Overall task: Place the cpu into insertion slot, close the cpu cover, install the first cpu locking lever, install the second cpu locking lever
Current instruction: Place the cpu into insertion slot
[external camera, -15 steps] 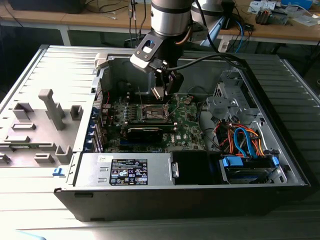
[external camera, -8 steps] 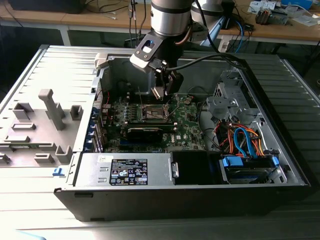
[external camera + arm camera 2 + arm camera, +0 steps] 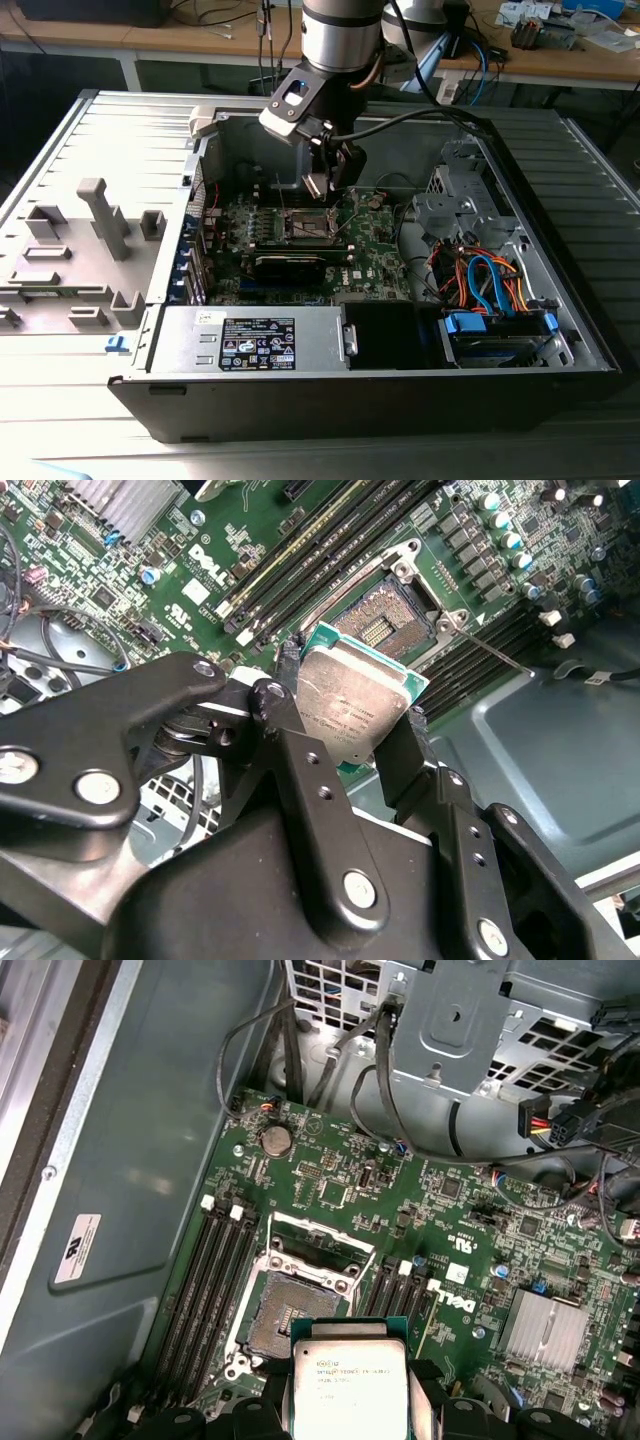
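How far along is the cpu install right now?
Done: the cpu is picked up, clamped in the jaws of the gripper. In hand: it hangs near the insertion slot, whose centre is bare. Left: seating it, closing the cpu cover, which stands open, and the two lever steps.

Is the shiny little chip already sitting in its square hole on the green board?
No, in the second wrist view the gripper holds the cpu apart from the empty insertion slot.
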`<state>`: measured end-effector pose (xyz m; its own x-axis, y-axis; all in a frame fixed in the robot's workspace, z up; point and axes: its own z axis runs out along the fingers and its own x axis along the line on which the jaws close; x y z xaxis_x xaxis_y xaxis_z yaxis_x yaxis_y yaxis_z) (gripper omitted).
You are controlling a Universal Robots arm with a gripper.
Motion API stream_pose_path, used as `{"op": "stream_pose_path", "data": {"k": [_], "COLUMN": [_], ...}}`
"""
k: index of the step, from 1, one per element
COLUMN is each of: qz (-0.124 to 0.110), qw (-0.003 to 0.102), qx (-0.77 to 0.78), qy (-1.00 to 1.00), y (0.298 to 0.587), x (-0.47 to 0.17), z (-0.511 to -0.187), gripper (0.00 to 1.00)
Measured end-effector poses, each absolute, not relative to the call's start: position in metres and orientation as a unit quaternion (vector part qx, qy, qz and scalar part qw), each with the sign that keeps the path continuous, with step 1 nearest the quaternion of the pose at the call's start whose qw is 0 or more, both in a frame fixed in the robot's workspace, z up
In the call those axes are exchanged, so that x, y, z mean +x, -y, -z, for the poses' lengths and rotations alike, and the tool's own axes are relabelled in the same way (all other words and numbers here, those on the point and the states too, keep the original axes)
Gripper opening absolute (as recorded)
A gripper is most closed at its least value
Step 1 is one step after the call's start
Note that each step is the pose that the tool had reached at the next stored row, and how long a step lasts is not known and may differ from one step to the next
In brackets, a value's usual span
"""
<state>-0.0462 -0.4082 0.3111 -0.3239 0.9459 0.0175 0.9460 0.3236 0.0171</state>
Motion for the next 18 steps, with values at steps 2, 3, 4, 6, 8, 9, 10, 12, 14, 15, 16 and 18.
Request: {"op": "stream_pose_path", "data": {"k": [2,3,4,6,8,9,10,12,14,15,16,18], "qz": [0.012,0.012,0.012,0.012,0.012,0.012,0.012,0.012,0.012,0.012,0.012,0.012], "qw": [0.002,0.002,0.002,0.002,0.002,0.002,0.002,0.002,0.002,0.002,0.002,0.002], "qx": [-0.582,-0.582,-0.582,-0.583,-0.583,-0.583,-0.583,-0.584,-0.584,-0.584,-0.584,-0.586], "qy": [0.813,0.813,0.813,0.813,0.812,0.812,0.812,0.812,0.812,0.812,0.812,0.81], "y": [0.4082,0.4082,0.4082,0.4082,0.4082,0.4082,0.4082,0.4082,0.4082,0.4082,0.4082,0.4082], "x": [-0.0462,-0.0462,-0.0462,-0.0462,-0.0462,-0.0462,-0.0462,-0.0462,-0.0462,-0.0462,-0.0462,-0.0462], "z": [-0.311,-0.311,-0.3111,-0.311,-0.311,-0.311,-0.311,-0.311,-0.311,-0.311,-0.311,-0.311], "gripper": [0.55,0.55,0.55,0.55,0.55,0.55,0.55,0.55,0.55,0.55,0.55,0.55]}}
